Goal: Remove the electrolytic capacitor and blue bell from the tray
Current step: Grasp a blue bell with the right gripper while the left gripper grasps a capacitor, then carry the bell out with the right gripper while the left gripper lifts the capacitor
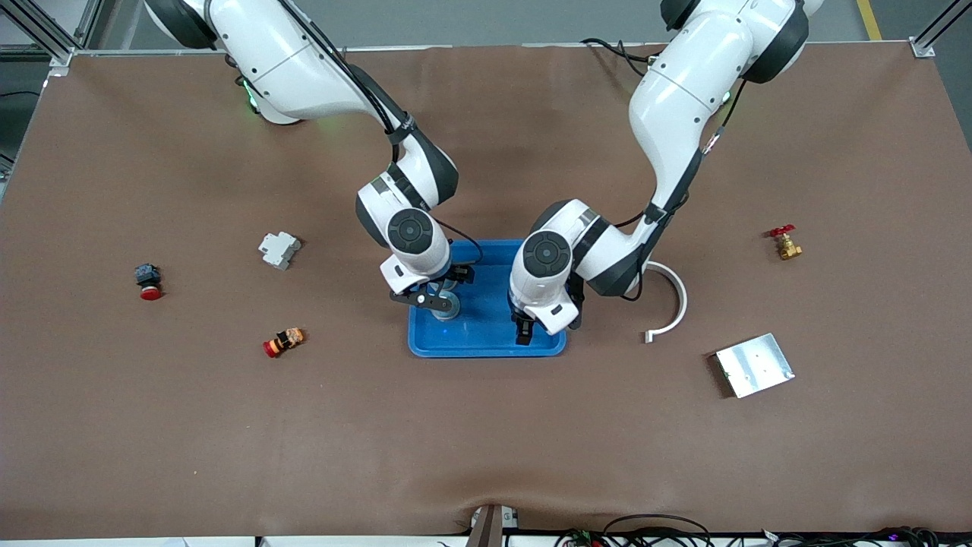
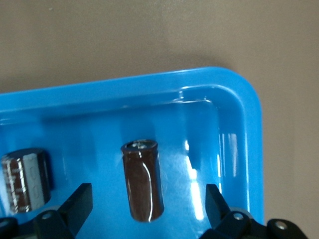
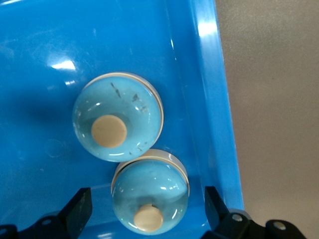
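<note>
A blue tray [image 1: 486, 334] sits mid-table. My right gripper [image 1: 434, 298] is open low over the tray's end toward the right arm. In the right wrist view its fingers [image 3: 79, 204] stand either side of a light blue bell [image 3: 149, 189], apart from it, and a second bell [image 3: 118, 117] touches the first. My left gripper [image 1: 524, 333] is open low over the tray's end toward the left arm. In the left wrist view its fingers [image 2: 79, 199] flank a brown capacitor [image 2: 143, 180] lying in the tray, with gaps on both sides. Another capacitor [image 2: 25, 179] lies beside it.
Toward the right arm's end lie a white breaker [image 1: 279, 249], a black-and-red push button [image 1: 148, 281] and a small orange-and-red part [image 1: 283, 342]. Toward the left arm's end lie a white curved piece [image 1: 663, 270], a metal plate [image 1: 754, 365] and a brass valve [image 1: 786, 243].
</note>
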`<action>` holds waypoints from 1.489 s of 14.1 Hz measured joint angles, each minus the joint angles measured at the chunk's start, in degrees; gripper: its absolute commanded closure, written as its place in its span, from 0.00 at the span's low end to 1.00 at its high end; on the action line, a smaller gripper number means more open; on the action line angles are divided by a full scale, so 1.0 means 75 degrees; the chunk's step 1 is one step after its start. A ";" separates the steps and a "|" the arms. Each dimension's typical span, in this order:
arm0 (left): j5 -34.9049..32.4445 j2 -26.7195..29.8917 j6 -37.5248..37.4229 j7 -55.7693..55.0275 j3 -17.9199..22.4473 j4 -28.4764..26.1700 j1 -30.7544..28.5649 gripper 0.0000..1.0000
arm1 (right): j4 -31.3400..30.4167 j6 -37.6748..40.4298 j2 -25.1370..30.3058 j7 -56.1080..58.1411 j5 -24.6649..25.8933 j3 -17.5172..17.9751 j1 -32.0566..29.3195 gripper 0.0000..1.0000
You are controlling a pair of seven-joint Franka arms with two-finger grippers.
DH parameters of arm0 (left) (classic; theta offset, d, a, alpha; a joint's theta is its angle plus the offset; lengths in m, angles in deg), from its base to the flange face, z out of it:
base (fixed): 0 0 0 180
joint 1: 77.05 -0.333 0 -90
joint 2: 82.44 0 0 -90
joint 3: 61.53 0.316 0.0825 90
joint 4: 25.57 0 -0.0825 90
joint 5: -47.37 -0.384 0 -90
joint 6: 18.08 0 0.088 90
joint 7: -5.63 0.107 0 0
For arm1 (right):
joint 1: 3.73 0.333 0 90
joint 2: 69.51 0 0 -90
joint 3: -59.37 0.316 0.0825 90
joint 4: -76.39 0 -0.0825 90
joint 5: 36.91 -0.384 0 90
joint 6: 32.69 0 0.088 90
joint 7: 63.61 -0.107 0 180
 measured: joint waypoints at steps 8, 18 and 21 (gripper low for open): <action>-0.0021 -0.0180 0.0083 -0.0002 0.0255 0.0036 0.0211 0.48 | -0.0024 -0.0048 0.0006 0.0017 0.0000 0.0004 0.0000 0.68; -0.0222 -0.0072 -0.0138 0.0519 0.0410 0.0270 0.0395 1.00 | 0.0164 0.1872 0.1156 0.0981 -0.0005 0.0039 -0.0619 0.87; -0.0222 0.0301 -0.0734 0.1091 0.0421 0.0336 0.0373 1.00 | 0.0158 0.2554 0.1501 0.2219 -0.0005 -0.0053 -0.1352 0.88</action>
